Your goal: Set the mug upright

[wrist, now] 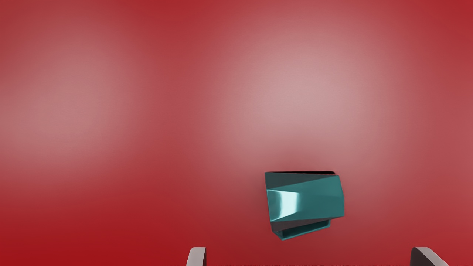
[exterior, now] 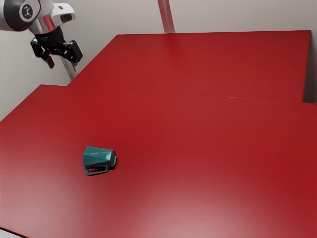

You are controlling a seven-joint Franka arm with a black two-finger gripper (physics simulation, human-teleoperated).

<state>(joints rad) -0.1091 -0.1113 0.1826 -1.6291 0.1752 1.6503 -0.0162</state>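
- Worktop [exterior: 198, 148]: smooth red, glossy; broad pale sheen [exterior: 213, 220] low in the exterior view.
- Second red surface [exterior: 198, 59] behind it, thin seam between.
- Wall [exterior: 237, 15]: pale grey, plain.
- Narrow reddish strip [exterior: 167, 17] on the wall, slightly slanted.
- Wrist view: two soft, whitish patches of reflected light on the red.

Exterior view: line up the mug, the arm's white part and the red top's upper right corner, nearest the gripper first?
1. Arm's white part, above the gripper.
2. Mug, lower down.
3. Red top's corner, at the exterior view's right.
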